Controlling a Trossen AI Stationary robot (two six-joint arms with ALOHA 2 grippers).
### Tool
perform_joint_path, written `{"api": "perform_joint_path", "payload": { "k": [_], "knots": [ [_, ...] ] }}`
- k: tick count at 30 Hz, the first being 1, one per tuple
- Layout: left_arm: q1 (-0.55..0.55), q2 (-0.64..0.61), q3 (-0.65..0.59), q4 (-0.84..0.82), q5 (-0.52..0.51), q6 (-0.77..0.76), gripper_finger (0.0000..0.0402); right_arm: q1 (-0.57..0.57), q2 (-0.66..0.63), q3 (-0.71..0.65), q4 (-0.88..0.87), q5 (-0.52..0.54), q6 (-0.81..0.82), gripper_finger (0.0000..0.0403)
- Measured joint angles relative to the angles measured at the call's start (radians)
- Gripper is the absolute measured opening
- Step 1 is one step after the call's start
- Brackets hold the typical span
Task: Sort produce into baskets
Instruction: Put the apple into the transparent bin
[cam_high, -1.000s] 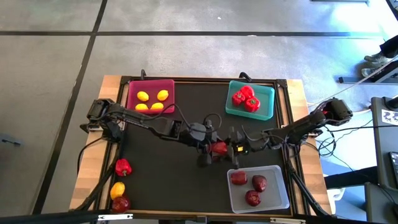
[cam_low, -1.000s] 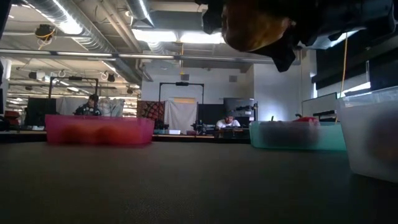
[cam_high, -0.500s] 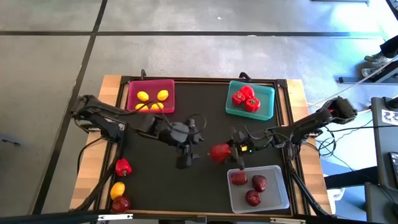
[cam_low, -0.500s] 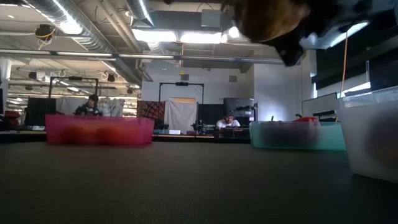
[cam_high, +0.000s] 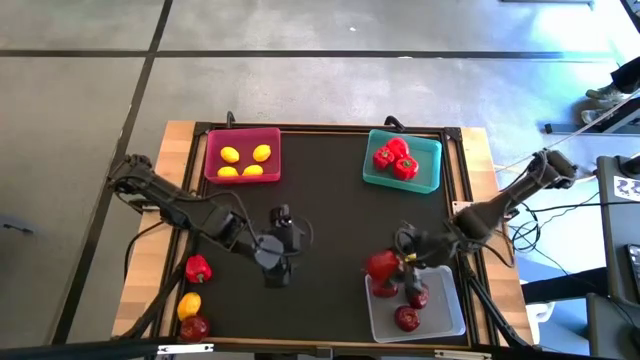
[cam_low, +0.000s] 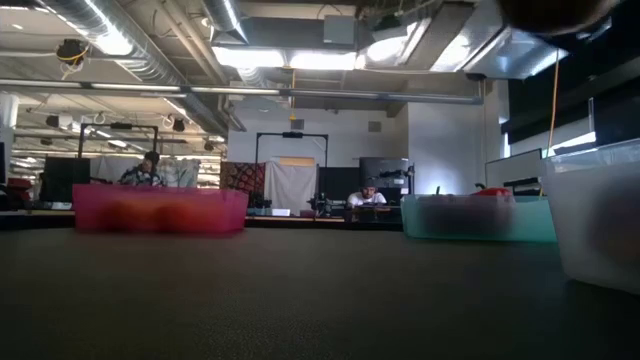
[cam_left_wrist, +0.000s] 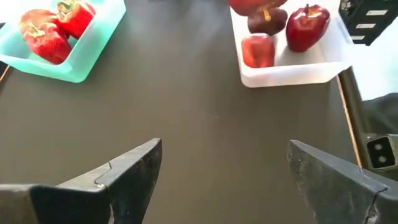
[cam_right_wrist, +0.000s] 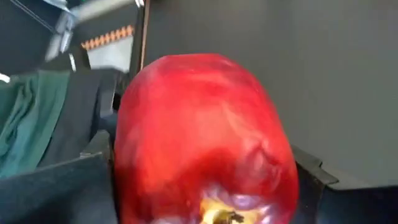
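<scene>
My right gripper (cam_high: 388, 266) is shut on a red apple (cam_high: 380, 264), held above the far left corner of the clear tray (cam_high: 448, 318). The apple fills the right wrist view (cam_right_wrist: 199, 137). Three dark red apples (cam_high: 406, 318) lie in that tray. My left gripper (cam_high: 274, 252) is open and empty over the bare mat left of centre; its fingers show wide apart in the left wrist view (cam_left_wrist: 224, 180). Yellow lemons (cam_high: 245, 160) lie in the pink tray (cam_high: 212, 140), and red peppers (cam_high: 393, 156) in the teal tray (cam_high: 432, 165). My right gripper pinches the apple between its two fingers, one on each opposite side (cam_right_wrist: 124, 180). The fingers (cam_right_wrist: 311, 180) come from the table's right, slanting a little down. The apple is lifted clear, above the clear tray's far left corner, with a yellowish hollow end (cam_right_wrist: 217, 214) toward the wrist.
A red pepper (cam_high: 198, 268), a yellow lemon (cam_high: 188, 305) and a dark red apple (cam_high: 194, 327) lie loose on the mat at its near left edge. The mat (cam_high: 320, 190) between the trays is bare. People sit in the room beyond the table (cam_low: 148, 170).
My right gripper has carried the apple from the table's middle toward the right and near edges, to over the clear tray's far left corner. My left gripper has drawn away from the apple, toward the table's left and near edges.
</scene>
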Motion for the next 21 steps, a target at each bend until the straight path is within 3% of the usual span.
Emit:
{"api": "perform_joint_path", "payload": {
  "k": [7, 13, 19, 21],
  "knots": [
    [-0.032, 0.000, 0.000, -0.013, -0.045, -0.005, 0.0338, 0.121, 0.000, 0.077, -0.285, -0.055, 0.359, 0.0229],
    [-0.031, 0.000, 0.000, -0.015, -0.049, -0.001, 0.0338, 0.235, 0.046, 0.062, -0.386, -0.127, 0.643, 0.0229],
    [-0.031, 0.000, 0.000, -0.016, -0.049, 0.004, 0.0338, 0.336, 0.117, 0.062, -0.445, -0.198, 0.827, 0.0229],
    [-0.031, 0.000, 0.000, -0.016, -0.049, 0.011, 0.0338, 0.359, 0.146, 0.062, -0.469, -0.280, 0.873, 0.0229]
  ]
}}
